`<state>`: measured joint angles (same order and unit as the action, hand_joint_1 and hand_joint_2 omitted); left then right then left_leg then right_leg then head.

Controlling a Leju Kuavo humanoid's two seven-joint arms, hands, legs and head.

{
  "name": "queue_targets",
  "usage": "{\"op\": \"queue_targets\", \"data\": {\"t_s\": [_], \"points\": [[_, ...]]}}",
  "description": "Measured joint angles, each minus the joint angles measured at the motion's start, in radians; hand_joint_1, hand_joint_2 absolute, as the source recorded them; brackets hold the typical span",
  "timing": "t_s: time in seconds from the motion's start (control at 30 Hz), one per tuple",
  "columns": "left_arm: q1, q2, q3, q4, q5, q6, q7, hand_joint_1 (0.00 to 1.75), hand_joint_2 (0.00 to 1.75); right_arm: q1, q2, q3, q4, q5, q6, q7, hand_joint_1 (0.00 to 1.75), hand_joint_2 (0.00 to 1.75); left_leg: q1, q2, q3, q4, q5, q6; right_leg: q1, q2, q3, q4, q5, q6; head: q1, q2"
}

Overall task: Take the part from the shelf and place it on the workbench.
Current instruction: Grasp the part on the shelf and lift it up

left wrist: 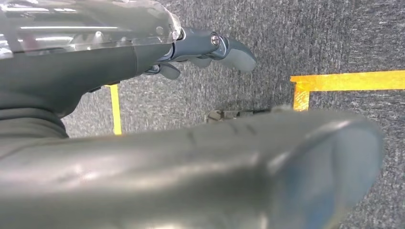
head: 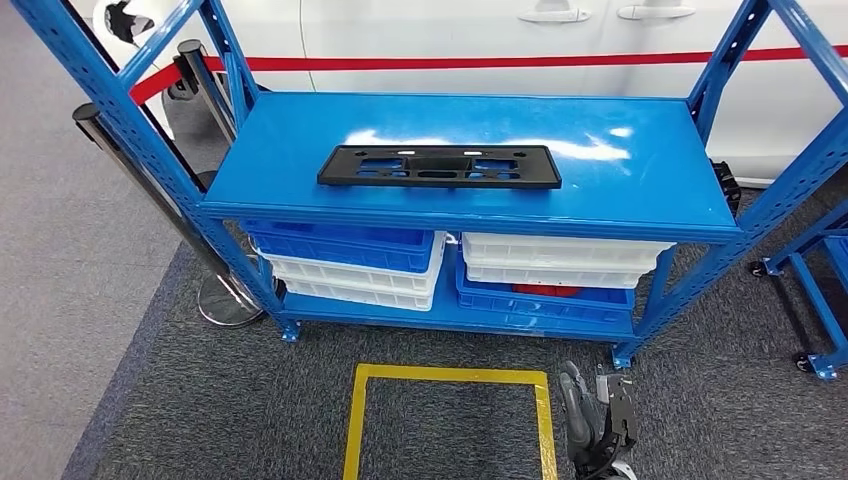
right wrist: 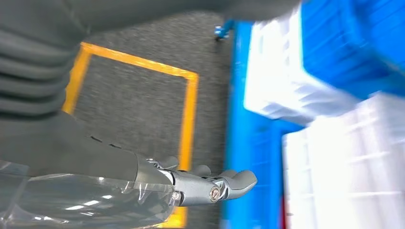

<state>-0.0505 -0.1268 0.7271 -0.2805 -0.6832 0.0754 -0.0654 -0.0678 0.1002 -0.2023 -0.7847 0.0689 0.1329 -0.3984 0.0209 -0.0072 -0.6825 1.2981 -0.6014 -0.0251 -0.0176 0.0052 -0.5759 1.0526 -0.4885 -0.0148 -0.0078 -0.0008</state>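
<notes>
I can't read any brand, label or writing on anything from here.

The part (head: 439, 166), a long flat black plastic plate with cut-outs, lies alone on the top board of the blue shelf (head: 640, 190), around 12 o'clock from me and slightly left of the board's middle. Nothing sits on it or in front of it.

Under that board I count six stacked bins: a blue bin (head: 340, 246) over two white bins (head: 355, 282) on the left, and two white bins (head: 560, 258) over a blue bin (head: 545, 303) on the right, the last with something red inside. A yellow taped square (head: 450, 376) marks the grey carpet at 6 o'clock, between me and the shelf. Two chrome stanchions (head: 130, 165) with a red belt stand at 10 o'clock, and a white car (head: 450, 30) fills the background behind the shelf. Another blue frame on wheels (head: 815, 300) sits at 3 o'clock.

My right hand (head: 598, 420) hangs low at 5 o'clock beside the tape, fingers loosely extended and holding nothing. My left hand (left wrist: 200, 50) hangs over the carpet, fingers lightly curled yet apart, also holding nothing.
</notes>
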Motion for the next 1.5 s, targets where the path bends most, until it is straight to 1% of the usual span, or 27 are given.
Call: {"op": "queue_targets", "data": {"t_s": [0.03,0.07,0.13,0.2,0.27,0.37,0.4,0.47,0.5,0.53,0.57,0.63,0.67,0.73,0.87,0.9,0.97,1.0,1.03,1.07,1.1,1.17,1.2,1.3,1.37,1.43,1.5], "points": [[-0.001,-0.002,0.007,0.002,-0.009,0.002,-0.001,0.00,0.00,0.002,0.000,0.016,-0.028,-0.002,-0.002,-0.008,0.00,0.00,-0.003,0.000,-0.009,0.007,0.013,0.007,0.005,-0.001,0.002,0.000,-0.002,-0.003,0.000,0.000],[-0.002,-0.004,0.014,0.004,-0.019,0.003,-0.003,0.00,0.00,0.004,0.000,0.034,-0.061,-0.005,-0.005,-0.017,0.00,0.00,-0.009,0.000,-0.001,-0.023,0.045,0.018,0.010,0.000,0.006,0.000,-0.004,-0.006,0.000,0.000],[-0.007,-0.006,0.029,0.006,-0.040,0.005,-0.007,0.00,0.00,0.005,0.001,0.076,-0.135,-0.010,-0.007,-0.039,0.00,0.00,-0.023,0.000,0.047,-0.145,0.120,0.048,0.017,0.000,0.013,-0.002,-0.008,-0.009,0.002,0.000],[-0.016,-0.009,0.045,0.009,-0.062,0.007,-0.010,0.00,0.00,0.002,0.003,0.119,-0.201,-0.013,-0.011,-0.059,0.00,0.00,-0.036,0.001,0.084,-0.238,0.150,0.067,0.017,0.000,0.013,-0.004,-0.011,-0.007,0.004,0.000],[-0.022,-0.013,0.059,0.013,-0.082,0.008,-0.012,0.00,0.00,0.001,0.004,0.163,-0.266,-0.015,-0.020,-0.076,0.00,0.00,-0.043,0.000,0.092,-0.266,0.148,0.068,0.012,0.000,0.010,-0.008,-0.010,0.002,0.003,0.000],[-0.025,-0.021,0.077,0.018,-0.110,0.009,-0.012,0.00,0.00,0.000,0.003,0.228,-0.366,-0.016,-0.038,-0.102,0.00,0.00,-0.033,0.001,0.116,-0.300,0.157,0.064,0.010,-0.001,0.005,0.013,-0.027,0.018,0.003,0.000],[-0.028,-0.023,0.083,0.020,-0.120,0.009,-0.012,0.00,0.00,-0.001,0.003,0.247,-0.398,-0.017,-0.045,-0.111,0.00,0.00,-0.030,0.001,0.125,-0.309,0.159,0.063,0.010,-0.001,-0.015,0.055,-0.047,0.023,0.004,0.000],[-0.034,-0.027,0.096,0.024,-0.138,0.010,-0.013,0.00,0.00,-0.001,0.001,0.288,-0.461,-0.017,-0.060,-0.127,0.00,0.00,-0.029,0.001,0.131,-0.311,0.154,0.067,0.006,-0.001,-0.085,0.177,-0.092,0.031,0.004,0.000],[-0.037,-0.029,0.102,0.026,-0.147,0.010,-0.014,0.00,0.00,-0.001,0.000,0.310,-0.491,-0.017,-0.068,-0.134,0.00,0.00,-0.029,0.001,0.134,-0.310,0.150,0.067,0.003,-0.001,-0.118,0.225,-0.101,0.036,0.004,0.000],[-0.038,-0.031,0.108,0.028,-0.155,0.010,-0.014,0.00,0.00,-0.001,-0.001,0.332,-0.520,-0.017,-0.077,-0.141,0.00,0.00,-0.027,0.001,0.139,-0.309,0.145,0.065,0.000,-0.002,-0.136,0.242,-0.090,0.040,0.004,0.000],[-0.039,-0.033,0.114,0.030,-0.164,0.011,-0.015,0.00,0.00,-0.002,-0.002,0.355,-0.549,-0.017,-0.086,-0.148,0.00,0.00,-0.026,0.000,0.144,-0.306,0.139,0.063,-0.004,-0.002,-0.135,0.223,-0.061,0.045,0.004,0.000],[-0.040,-0.037,0.124,0.034,-0.180,0.011,-0.015,0.00,0.00,-0.007,-0.007,0.401,-0.609,-0.016,-0.106,-0.162,0.00,0.00,-0.022,-0.001,0.153,-0.296,0.121,0.052,-0.010,-0.004,-0.093,0.115,0.014,0.052,0.004,0.000],[-0.042,-0.038,0.130,0.035,-0.189,0.012,-0.015,0.00,0.00,-0.011,-0.009,0.424,-0.639,-0.016,-0.116,-0.169,0.00,0.00,-0.022,-0.002,0.154,-0.286,0.110,0.046,-0.010,-0.004,-0.070,0.061,0.034,0.051,0.004,0.000],[-0.047,-0.041,0.141,0.038,-0.205,0.013,-0.016,0.00,0.00,-0.018,-0.013,0.471,-0.698,-0.015,-0.136,-0.183,0.00,0.00,-0.023,-0.002,0.154,-0.276,0.092,0.032,-0.007,-0.002,-0.047,0.011,0.034,0.038,0.003,0.000],[-0.057,-0.045,0.159,0.041,-0.237,0.015,-0.018,0.00,0.00,-0.028,-0.019,0.560,-0.816,-0.012,-0.177,-0.211,0.00,0.00,-0.019,0.001,0.158,-0.253,0.063,0.011,-0.006,0.000,-0.023,-0.003,0.010,0.006,-0.003,0.000],[-0.059,-0.046,0.163,0.042,-0.245,0.016,-0.018,0.00,0.00,-0.032,-0.020,0.582,-0.844,-0.011,-0.187,-0.217,0.00,0.00,-0.017,0.001,0.138,-0.209,0.048,0.006,-0.007,-0.001,-0.011,-0.007,0.005,0.001,-0.005,0.000],[-0.060,-0.048,0.172,0.045,-0.262,0.017,-0.018,0.00,0.00,-0.038,-0.022,0.627,-0.897,-0.010,-0.208,-0.230,0.00,0.00,-0.015,0.002,0.054,-0.072,0.012,0.000,-0.005,-0.004,0.013,-0.011,-0.012,-0.005,-0.008,0.000],[-0.059,-0.050,0.178,0.047,-0.270,0.018,-0.018,0.00,0.00,-0.040,-0.025,0.651,-0.924,-0.010,-0.218,-0.236,0.00,0.00,-0.014,0.002,0.007,-0.012,0.008,-0.002,-0.004,-0.004,0.025,-0.011,-0.023,-0.005,-0.008,0.000],[-0.058,-0.051,0.183,0.050,-0.278,0.019,-0.018,0.00,0.00,-0.043,-0.027,0.676,-0.951,-0.010,-0.229,-0.243,0.00,0.00,-0.013,0.002,-0.027,0.017,0.022,-0.002,-0.003,-0.004,0.039,-0.011,-0.035,-0.005,-0.008,0.000],[-0.057,-0.052,0.188,0.053,-0.286,0.020,-0.018,0.00,0.00,-0.045,-0.029,0.699,-0.976,-0.010,-0.239,-0.249,0.00,0.00,-0.013,0.002,-0.045,0.007,0.058,-0.001,-0.002,-0.003,0.055,-0.012,-0.048,-0.004,-0.008,0.000],[-0.057,-0.054,0.193,0.055,-0.294,0.021,-0.018,0.00,0.00,-0.050,-0.031,0.722,-1.002,-0.010,-0.249,-0.255,0.00,0.00,-0.012,0.002,-0.044,-0.042,0.114,0.003,-0.002,-0.002,0.073,-0.013,-0.062,-0.003,-0.008,0.000],[-0.056,-0.056,0.203,0.062,-0.311,0.023,-0.018,0.00,0.00,-0.060,-0.036,0.767,-1.049,-0.010,-0.270,-0.269,0.00,0.00,-0.015,0.002,-0.019,-0.152,0.204,0.014,-0.003,0.001,0.105,-0.018,-0.089,0.004,-0.007,0.000],[-0.057,-0.058,0.208,0.064,-0.320,0.025,-0.018,0.00,0.00,-0.066,-0.039,0.788,-1.071,-0.010,-0.281,-0.275,0.00,0.00,-0.021,0.003,-0.002,-0.193,0.217,0.021,-0.005,0.003,0.116,-0.023,-0.099,0.010,-0.006,0.000],[-0.064,-0.059,0.217,0.067,-0.344,0.028,-0.018,0.00,0.00,-0.080,-0.047,0.835,-1.126,-0.010,-0.314,-0.291,0.00,0.00,-0.035,0.003,0.043,-0.245,0.172,0.045,-0.011,0.006,0.134,-0.019,-0.098,0.033,-0.007,0.000],[-0.068,-0.060,0.219,0.067,-0.354,0.031,-0.018,0.00,0.00,-0.093,-0.052,0.859,-1.152,-0.011,-0.329,-0.297,0.00,0.00,-0.033,0.000,0.085,-0.272,0.152,0.059,-0.013,0.003,0.100,0.064,-0.059,0.042,-0.007,0.000],[-0.071,-0.060,0.221,0.067,-0.356,0.033,-0.018,0.00,0.00,-0.100,-0.058,0.875,-1.163,-0.013,-0.332,-0.299,0.00,0.00,-0.030,-0.001,0.135,-0.295,0.132,0.069,-0.012,0.001,0.006,0.188,-0.041,0.043,-0.006,0.000],[-0.073,-0.061,0.225,0.067,-0.357,0.035,-0.018,0.00,0.00,-0.101,-0.065,0.887,-1.169,-0.016,-0.332,-0.300,0.00,0.00,-0.030,-0.003,0.179,-0.306,0.107,0.073,-0.008,0.001,-0.094,0.259,-0.093,0.042,-0.006,0.000]]}}
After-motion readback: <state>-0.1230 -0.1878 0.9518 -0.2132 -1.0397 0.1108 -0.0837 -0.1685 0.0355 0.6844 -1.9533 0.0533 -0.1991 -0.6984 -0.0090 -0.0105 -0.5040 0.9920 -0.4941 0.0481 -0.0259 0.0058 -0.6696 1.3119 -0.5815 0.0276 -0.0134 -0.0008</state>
